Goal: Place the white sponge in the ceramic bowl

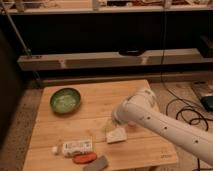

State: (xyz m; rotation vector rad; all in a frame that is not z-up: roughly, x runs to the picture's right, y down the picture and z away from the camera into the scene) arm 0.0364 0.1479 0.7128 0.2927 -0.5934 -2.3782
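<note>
Approach is judged the step in hand: the gripper (109, 126) is coming down at lower centre, toward the sponge (118, 136) on the bench (115, 95); the jaws' state cannot be told. Grasping, then carrying to the bowl (65, 100) at upper left, is needed.

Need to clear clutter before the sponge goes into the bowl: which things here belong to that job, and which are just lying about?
For the job: white sponge; ceramic bowl; claw, still above the table, coming down toward the sponge, on its bowl side.

Lying about: labelled white box; orange-red item; grey block.
</note>
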